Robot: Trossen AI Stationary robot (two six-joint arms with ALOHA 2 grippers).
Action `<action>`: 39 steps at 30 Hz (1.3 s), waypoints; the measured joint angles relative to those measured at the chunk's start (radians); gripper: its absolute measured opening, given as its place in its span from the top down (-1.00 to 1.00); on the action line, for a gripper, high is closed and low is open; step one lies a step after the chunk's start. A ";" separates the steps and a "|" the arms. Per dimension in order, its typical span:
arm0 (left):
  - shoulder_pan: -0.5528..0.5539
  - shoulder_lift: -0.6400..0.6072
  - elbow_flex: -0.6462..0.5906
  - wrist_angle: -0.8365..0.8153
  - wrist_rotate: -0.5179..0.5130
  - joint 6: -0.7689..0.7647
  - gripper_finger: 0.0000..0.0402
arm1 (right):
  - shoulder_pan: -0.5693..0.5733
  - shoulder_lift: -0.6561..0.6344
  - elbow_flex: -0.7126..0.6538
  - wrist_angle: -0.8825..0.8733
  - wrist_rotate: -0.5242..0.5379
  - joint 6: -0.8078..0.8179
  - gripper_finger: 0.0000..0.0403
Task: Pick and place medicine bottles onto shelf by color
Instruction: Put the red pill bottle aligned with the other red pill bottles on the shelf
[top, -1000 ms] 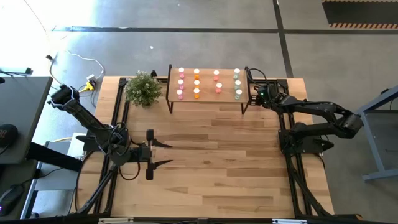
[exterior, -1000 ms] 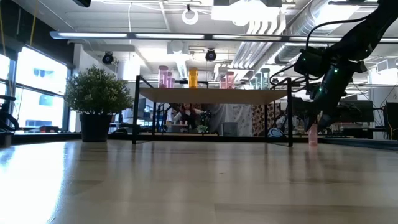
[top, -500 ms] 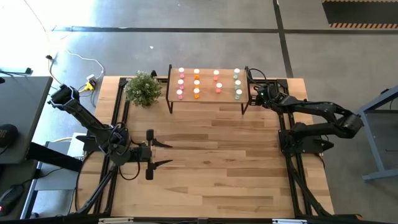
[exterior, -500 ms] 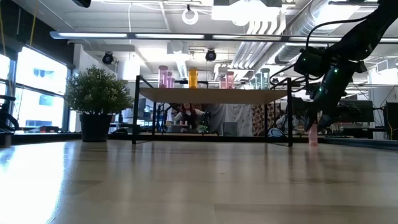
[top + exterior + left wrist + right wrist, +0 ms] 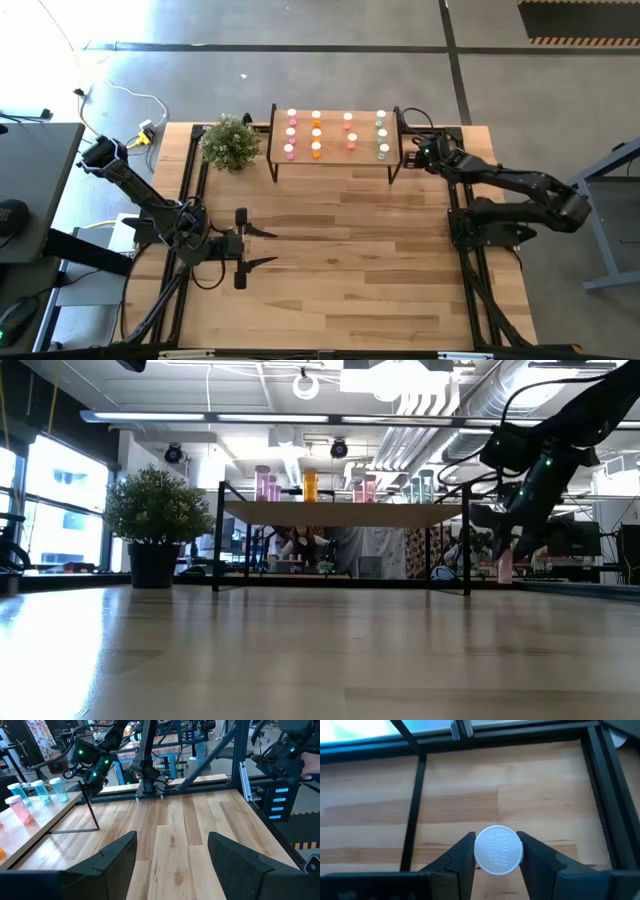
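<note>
The shelf (image 5: 333,150) stands at the table's far edge on thin black legs. It bears columns of pink (image 5: 291,135), orange (image 5: 316,133), red-pink (image 5: 350,135) and pale green (image 5: 382,135) bottles. My right gripper (image 5: 498,851) is just off the shelf's right end (image 5: 418,152), shut on a pink bottle (image 5: 505,568) with a white cap. My left gripper (image 5: 255,247) is open over the table's left half, touching nothing. My right gripper pinches the pink bottle at its white cap (image 5: 498,842) between its two fingers (image 5: 465,854). It comes from above, pointing down. The bottle stays upright below the fingers, its base a little above the tabletop in the low view.
A green potted plant (image 5: 230,142) stands left of the shelf. The black legs (image 5: 414,805) of the shelf's right end are close beside my right gripper. Bare plank tabletop (image 5: 340,260) stretches between the two arms.
My right gripper has risen a little and drifted toward the table's right edge. The pink bottle, which stood on the table, has come up with it and remains upright.
</note>
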 joint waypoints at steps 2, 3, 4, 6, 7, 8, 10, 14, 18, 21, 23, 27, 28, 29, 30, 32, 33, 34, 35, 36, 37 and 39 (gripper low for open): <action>0.000 0.000 0.000 0.000 0.000 0.000 -0.17 | 0.000 -0.034 0.000 -0.014 0.000 0.000 0.37; 0.000 0.000 0.000 0.000 0.000 0.000 -0.17 | 0.000 -0.053 0.000 -0.016 -0.001 0.000 0.37; 0.000 0.000 0.000 0.000 0.000 0.000 -0.17 | 0.000 -0.074 0.000 -0.018 -0.004 0.000 0.37; 0.000 0.000 0.000 0.000 0.000 0.000 -0.17 | 0.000 -0.116 0.000 -0.021 -0.014 0.000 0.37; 0.000 0.000 0.000 0.000 0.000 0.000 -0.17 | 0.000 -0.138 0.000 -0.024 -0.016 -0.002 0.37; 0.000 0.000 0.000 0.000 0.000 0.000 -0.17 | 0.000 -0.160 0.000 -0.025 -0.019 -0.009 0.37; 0.000 0.000 0.000 0.000 0.000 0.000 -0.17 | 0.000 -0.204 0.000 -0.024 -0.025 -0.015 0.37; 0.000 0.000 0.000 0.000 0.000 0.000 -0.17 | 0.000 -0.286 0.000 -0.024 -0.028 -0.019 0.37; 0.000 0.000 0.000 0.000 0.000 0.000 -0.17 | 0.000 -0.355 0.000 -0.024 -0.040 -0.040 0.37; 0.000 0.000 0.000 0.000 0.000 0.000 -0.17 | 0.000 -0.398 0.000 -0.016 -0.057 -0.042 0.37; 0.000 0.000 0.000 0.000 0.000 0.000 -0.17 | 0.000 -0.422 0.000 0.000 -0.078 -0.041 0.37; 0.000 0.000 0.000 0.000 0.000 0.000 -0.17 | 0.000 -0.451 0.036 -0.013 -0.098 -0.068 0.37; 0.000 0.000 0.000 0.000 0.000 0.000 -0.17 | 0.000 -0.455 0.052 -0.018 -0.099 -0.074 0.37; 0.000 0.000 0.000 0.000 0.000 0.000 -0.17 | 0.001 -0.455 0.070 -0.025 -0.101 -0.083 0.37; 0.000 0.000 0.000 0.000 0.000 0.000 -0.17 | 0.001 -0.454 0.090 -0.034 -0.103 -0.091 0.37; 0.000 0.000 0.000 0.000 0.000 0.000 -0.17 | 0.001 -0.453 0.128 -0.050 -0.103 -0.107 0.37; 0.000 0.000 0.000 0.000 0.000 0.000 -0.17 | 0.001 -0.453 0.150 -0.058 -0.103 -0.114 0.37; 0.000 0.000 0.000 0.000 0.000 0.000 -0.17 | 0.001 -0.453 0.170 -0.067 -0.104 -0.121 0.37; 0.000 0.000 0.000 0.000 0.000 0.000 -0.17 | 0.001 -0.453 0.191 -0.075 -0.108 -0.128 0.37; 0.000 0.000 0.000 0.000 0.000 0.000 -0.17 | 0.001 -0.453 0.210 -0.080 -0.117 -0.135 0.37; 0.000 0.000 0.000 0.000 0.000 0.000 -0.17 | 0.001 -0.452 0.231 -0.087 -0.125 -0.143 0.37; 0.000 0.000 0.000 0.000 0.000 0.000 -0.17 | 0.004 -0.452 0.273 -0.093 -0.136 -0.155 0.37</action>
